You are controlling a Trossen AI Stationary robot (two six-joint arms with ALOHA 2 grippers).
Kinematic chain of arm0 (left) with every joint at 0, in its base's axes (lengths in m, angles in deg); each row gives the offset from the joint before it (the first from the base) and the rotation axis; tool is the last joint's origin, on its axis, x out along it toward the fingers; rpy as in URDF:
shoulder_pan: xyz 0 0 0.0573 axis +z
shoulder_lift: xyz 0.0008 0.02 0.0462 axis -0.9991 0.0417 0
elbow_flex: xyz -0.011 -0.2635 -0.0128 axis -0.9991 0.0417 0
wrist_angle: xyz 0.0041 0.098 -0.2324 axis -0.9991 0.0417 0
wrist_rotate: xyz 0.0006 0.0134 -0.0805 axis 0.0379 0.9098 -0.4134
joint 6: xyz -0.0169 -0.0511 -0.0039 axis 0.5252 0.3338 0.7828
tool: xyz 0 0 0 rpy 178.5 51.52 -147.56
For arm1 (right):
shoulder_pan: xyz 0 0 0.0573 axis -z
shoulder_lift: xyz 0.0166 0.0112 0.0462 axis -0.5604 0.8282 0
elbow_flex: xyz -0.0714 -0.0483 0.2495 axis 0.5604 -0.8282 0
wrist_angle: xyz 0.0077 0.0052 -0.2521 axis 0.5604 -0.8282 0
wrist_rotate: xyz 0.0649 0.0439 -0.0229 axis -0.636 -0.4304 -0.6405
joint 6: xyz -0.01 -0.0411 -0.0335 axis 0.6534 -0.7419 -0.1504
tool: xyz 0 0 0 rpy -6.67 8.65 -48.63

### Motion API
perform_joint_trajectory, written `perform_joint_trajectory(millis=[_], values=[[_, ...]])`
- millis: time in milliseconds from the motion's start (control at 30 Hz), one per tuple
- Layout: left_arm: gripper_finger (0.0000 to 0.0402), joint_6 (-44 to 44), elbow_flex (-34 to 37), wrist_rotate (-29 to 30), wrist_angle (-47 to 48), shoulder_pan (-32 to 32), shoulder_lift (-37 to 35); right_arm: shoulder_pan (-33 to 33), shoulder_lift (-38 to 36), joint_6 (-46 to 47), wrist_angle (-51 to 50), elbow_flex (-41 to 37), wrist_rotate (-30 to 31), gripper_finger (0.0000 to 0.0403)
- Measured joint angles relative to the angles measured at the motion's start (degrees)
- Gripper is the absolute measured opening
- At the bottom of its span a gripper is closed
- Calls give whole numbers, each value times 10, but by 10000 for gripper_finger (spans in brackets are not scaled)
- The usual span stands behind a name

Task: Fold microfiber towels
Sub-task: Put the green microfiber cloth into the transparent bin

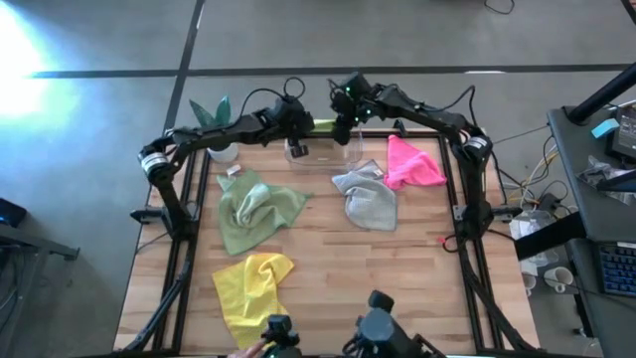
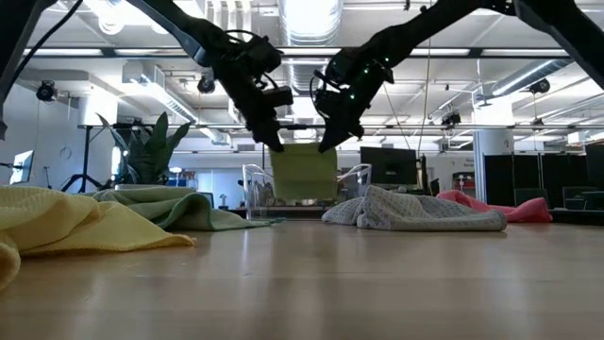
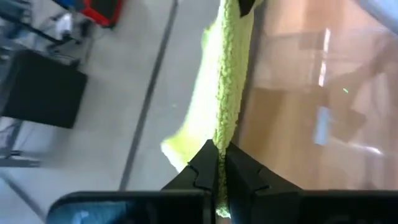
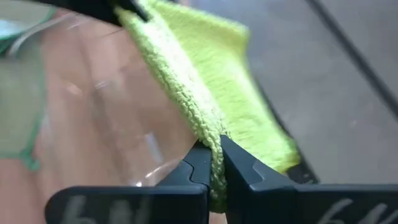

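Observation:
A folded lime green towel [image 2: 304,172] hangs between my two grippers over the clear plastic tray [image 1: 354,149] at the table's far edge. My left gripper [image 1: 298,127] is shut on its left upper end and my right gripper [image 1: 343,121] on its right upper end. The sage green towel [image 1: 254,209], the yellow towel [image 1: 253,288], the grey towel [image 1: 367,199] and the pink towel [image 1: 412,164] lie crumpled on the table. My left gripper [image 3: 221,150] pinches the towel's folded upper edge [image 3: 222,127] at its left end between its two fingers, several layers thick. The fingers slant down from the left. The towel hangs below, and its upper edge runs straight across to the other gripper. My right gripper [image 4: 211,147] pinches the same folded upper edge [image 4: 208,124] at its right end between its two fingers, several layers thick. It slants down from the right. The towel hangs below it; whether its lower edge touches the tray, I cannot tell.
A potted plant [image 1: 211,111] stands at the far left corner. Bare wood lies between the crumpled towels in the table's middle and along its near right.

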Motion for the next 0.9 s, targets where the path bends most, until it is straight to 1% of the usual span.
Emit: perform_joint_trajectory(millis=[100, 167, 300, 367, 633, 733, 900], values=[[0, 8, 0, -19, 31, -7, -8, -10, -3, 8, -28, 0, -14, 8], [0, 35, 0, -41, 46, -11, -11, -13, -3, 17, -51, 0, -29, 8], [0, 74, 8, -103, 59, -12, -11, -25, 1, 17, -75, -6, -28, 8], [0, 75, 14, -116, 57, -12, -5, -27, 10, 17, -74, -7, -24, 8], [0, 75, 26, -124, 53, -13, 39, -27, 60, 10, -72, -8, -21, 8], [0, 77, 26, -127, 54, -13, 52, -27, 64, 10, -84, -8, -28, 8], [0, 77, 25, -128, 56, -15, 54, -31, 61, 10, -97, -8, -35, 8]])
